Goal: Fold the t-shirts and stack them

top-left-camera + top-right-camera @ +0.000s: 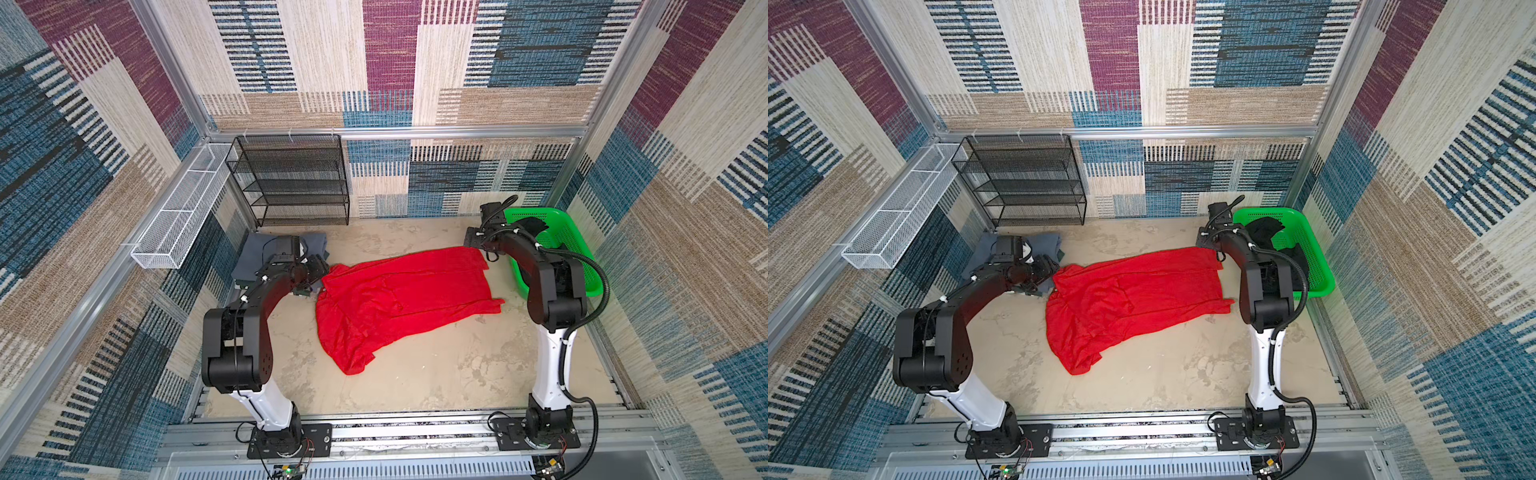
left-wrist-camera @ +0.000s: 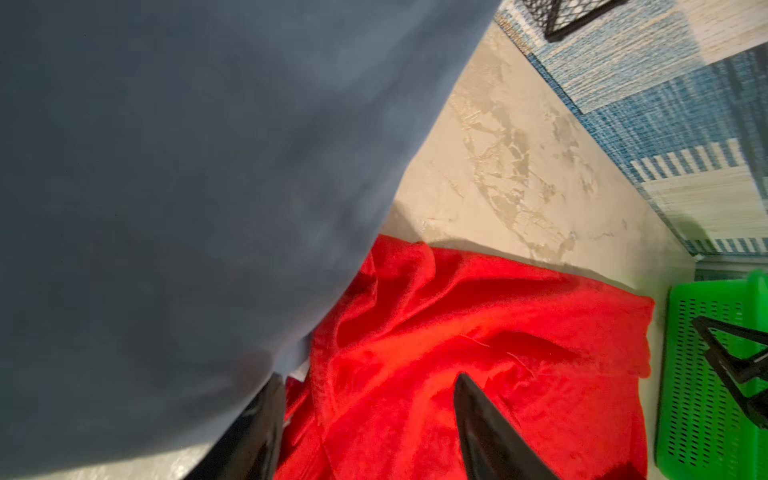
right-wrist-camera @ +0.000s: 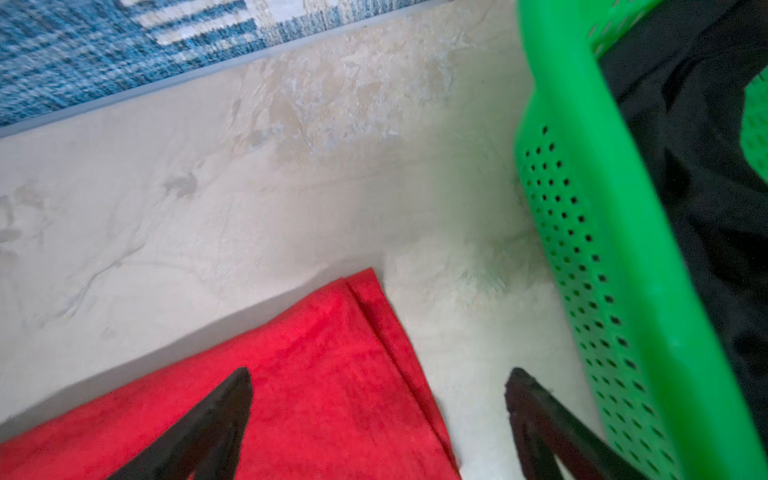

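A bright red t-shirt (image 1: 399, 299) (image 1: 1129, 295) lies spread and partly folded in the middle of the table. My left gripper (image 2: 368, 380) (image 1: 311, 278) hangs open over its rumpled left end, with grey cloth at one finger and red cloth below the other. A slate grey t-shirt (image 1: 249, 257) (image 2: 187, 187) lies at the back left, beside and under that arm. My right gripper (image 3: 380, 370) (image 1: 473, 241) stands open over the red shirt's far right corner (image 3: 311, 374), one finger above the cloth and one above bare table. A black t-shirt (image 1: 532, 226) (image 3: 698, 166) sits in the green basket.
The green perforated basket (image 1: 577, 245) (image 3: 582, 208) stands at the back right, close to my right gripper. A black mesh rack (image 1: 291, 178) stands against the back wall. A white wire tray (image 1: 183, 220) hangs on the left wall. Bare table (image 1: 436, 374) shows in front of the red shirt.
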`<state>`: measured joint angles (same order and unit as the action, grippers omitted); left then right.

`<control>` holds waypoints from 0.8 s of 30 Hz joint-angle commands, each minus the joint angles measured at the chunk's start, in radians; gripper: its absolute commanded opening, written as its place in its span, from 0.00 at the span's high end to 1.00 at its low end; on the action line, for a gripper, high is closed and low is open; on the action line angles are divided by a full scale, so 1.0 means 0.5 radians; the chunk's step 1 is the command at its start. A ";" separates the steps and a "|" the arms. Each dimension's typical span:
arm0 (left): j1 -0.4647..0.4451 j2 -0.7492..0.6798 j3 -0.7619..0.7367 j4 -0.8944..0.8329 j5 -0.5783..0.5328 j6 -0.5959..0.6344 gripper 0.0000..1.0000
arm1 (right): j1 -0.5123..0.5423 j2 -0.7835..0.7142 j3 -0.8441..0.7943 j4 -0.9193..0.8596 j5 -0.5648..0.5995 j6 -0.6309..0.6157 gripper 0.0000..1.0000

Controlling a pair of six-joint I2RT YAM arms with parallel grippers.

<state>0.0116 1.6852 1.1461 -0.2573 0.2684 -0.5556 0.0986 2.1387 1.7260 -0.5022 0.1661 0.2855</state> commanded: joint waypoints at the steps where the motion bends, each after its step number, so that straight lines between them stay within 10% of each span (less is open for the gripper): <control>1: -0.025 -0.084 -0.044 0.030 0.081 0.024 0.32 | -0.001 -0.209 -0.217 0.156 -0.094 0.048 0.01; 17: -0.304 -1.009 -0.690 -0.168 -0.247 0.020 0.14 | -0.004 -1.116 -1.552 0.289 -0.107 0.127 0.00; 24: -0.339 -1.274 -0.945 -0.332 -0.270 -0.022 0.11 | -0.005 -1.107 -1.723 0.372 -0.139 0.150 0.28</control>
<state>-0.1532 1.0855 0.7052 -0.3687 0.1558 -0.5625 0.0971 1.5909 0.8803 -0.3668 0.1051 0.3435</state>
